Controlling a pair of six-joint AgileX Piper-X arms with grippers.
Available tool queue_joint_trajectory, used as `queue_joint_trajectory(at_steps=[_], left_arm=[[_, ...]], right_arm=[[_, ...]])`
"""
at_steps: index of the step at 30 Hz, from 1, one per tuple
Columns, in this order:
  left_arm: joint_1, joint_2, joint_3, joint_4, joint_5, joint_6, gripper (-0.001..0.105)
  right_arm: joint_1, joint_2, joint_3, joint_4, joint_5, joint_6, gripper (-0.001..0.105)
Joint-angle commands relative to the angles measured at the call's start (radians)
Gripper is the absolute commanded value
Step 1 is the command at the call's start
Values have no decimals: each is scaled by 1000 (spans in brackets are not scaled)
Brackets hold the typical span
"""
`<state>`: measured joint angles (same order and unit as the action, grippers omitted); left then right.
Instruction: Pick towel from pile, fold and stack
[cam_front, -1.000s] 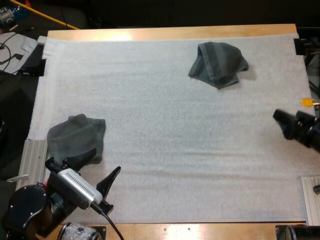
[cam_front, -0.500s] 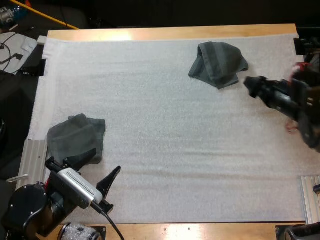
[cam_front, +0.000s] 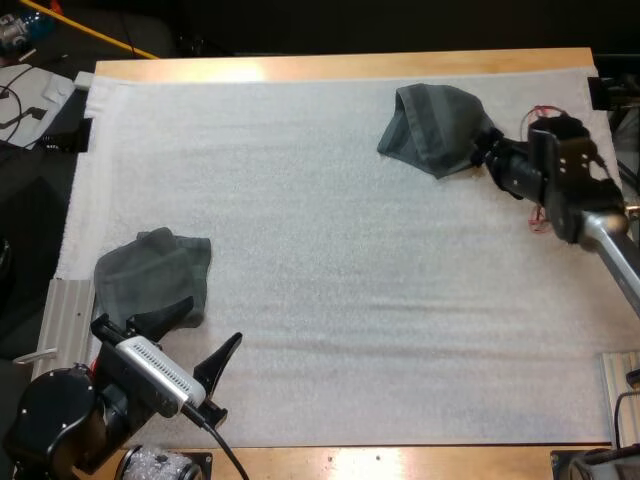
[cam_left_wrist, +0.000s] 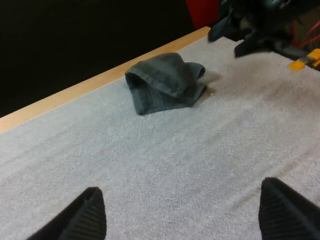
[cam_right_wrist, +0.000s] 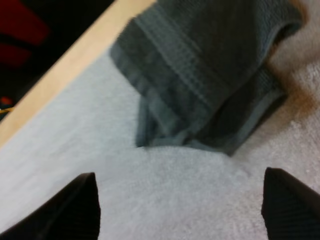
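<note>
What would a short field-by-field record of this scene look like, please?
far towel: crumpled, dark grey-green, on the mat near the table's far edge
near towel: same colour, lying flatter, at the mat's left side
left gripper: open, low at the near towel's near edge
right gripper: open, at the far towel's right edge, fingers clear of it
task stage: neither towel grasped yet
</note>
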<state>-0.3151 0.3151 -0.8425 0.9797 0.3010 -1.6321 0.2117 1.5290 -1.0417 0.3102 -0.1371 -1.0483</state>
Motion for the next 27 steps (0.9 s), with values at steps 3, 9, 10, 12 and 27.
queue_joint_trajectory(at_steps=[3,9,10,12,27], left_arm=[[-5,4,-8,-9,1,-15,61],[-4,6,-8,-8,3,-19,62],[-4,6,-7,-8,4,-19,62],[-4,7,-8,-8,4,-20,62],[-2,2,-6,-3,8,-23,62]], right_arm=[[-3,152,-81,-55,10,56,65],[-4,288,-172,-92,22,92,66],[-6,311,-187,-96,23,98,65],[-7,353,-220,-102,27,108,65],[5,473,-328,-85,-4,158,10]])
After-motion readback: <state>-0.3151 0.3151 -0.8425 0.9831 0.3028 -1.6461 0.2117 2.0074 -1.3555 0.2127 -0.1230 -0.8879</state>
